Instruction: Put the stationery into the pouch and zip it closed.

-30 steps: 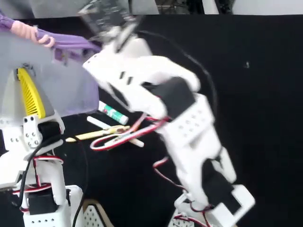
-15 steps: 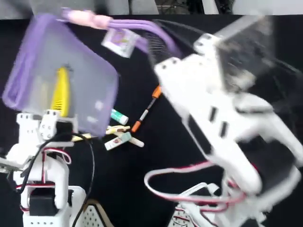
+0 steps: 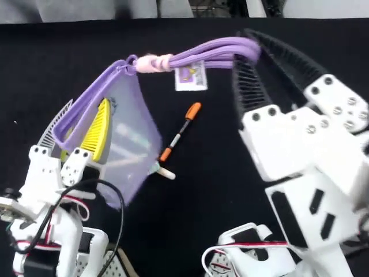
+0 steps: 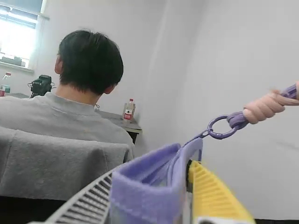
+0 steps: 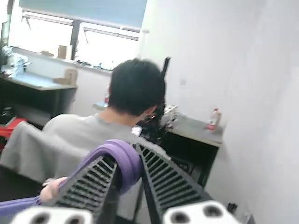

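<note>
Noted translucent purple zip pouch [image 3: 130, 150] held up over the tabletop's [image 3: 69, 63] left half, its rim between the partly open left jaws. Noted purple wrist strap [image 3: 196, 55] stretched toward the far right side, clamped in the right jaws. Logged orange-tipped pen [image 3: 180, 131] lying mid-tabletop, and a pale stick [image 3: 163, 171] at the pouch's lower corner.

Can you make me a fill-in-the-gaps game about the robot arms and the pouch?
1. The left gripper is partly open at a see-through pouch with ____ edges.
2. The right gripper, pinching the pouch's strap, is ____ where it pinches.
3. One of the left gripper's fingers is ____.
4. The pen lying on the black table has an ____ cap.

Missing words: purple, black, yellow, orange.
</note>
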You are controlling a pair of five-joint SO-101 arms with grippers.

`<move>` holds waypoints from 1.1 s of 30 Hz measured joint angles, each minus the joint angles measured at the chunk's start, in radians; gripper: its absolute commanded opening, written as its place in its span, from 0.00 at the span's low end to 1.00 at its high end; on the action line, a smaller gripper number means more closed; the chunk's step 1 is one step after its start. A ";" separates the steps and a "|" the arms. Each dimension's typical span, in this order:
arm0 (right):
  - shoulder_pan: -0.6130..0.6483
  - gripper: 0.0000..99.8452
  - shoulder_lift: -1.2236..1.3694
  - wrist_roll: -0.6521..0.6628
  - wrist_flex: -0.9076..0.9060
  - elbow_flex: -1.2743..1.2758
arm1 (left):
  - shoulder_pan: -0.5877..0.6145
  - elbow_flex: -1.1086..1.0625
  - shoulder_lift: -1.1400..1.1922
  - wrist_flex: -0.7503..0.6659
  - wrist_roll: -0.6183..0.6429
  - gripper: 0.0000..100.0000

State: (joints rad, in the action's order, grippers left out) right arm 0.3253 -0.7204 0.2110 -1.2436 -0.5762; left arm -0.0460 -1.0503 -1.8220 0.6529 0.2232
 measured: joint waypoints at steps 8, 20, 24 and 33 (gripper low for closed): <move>-0.138 0.01 0.000 0.005 0.018 -0.080 | 0.000 0.121 -0.002 0.164 0.000 0.21; -0.425 0.01 -0.018 0.015 0.017 -0.089 | -0.006 0.414 -0.002 0.391 0.000 0.21; -0.482 0.01 -0.018 0.068 -0.025 -0.084 | -0.006 0.430 -0.002 0.416 0.000 0.21; -0.468 0.01 -0.018 0.080 -0.103 -0.084 | -0.041 0.431 -0.002 0.423 -0.015 0.26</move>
State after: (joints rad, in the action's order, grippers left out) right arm -0.1427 -0.7388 0.2908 -1.3464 -0.6605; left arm -0.0875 -0.6191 -1.8236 1.0764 0.2079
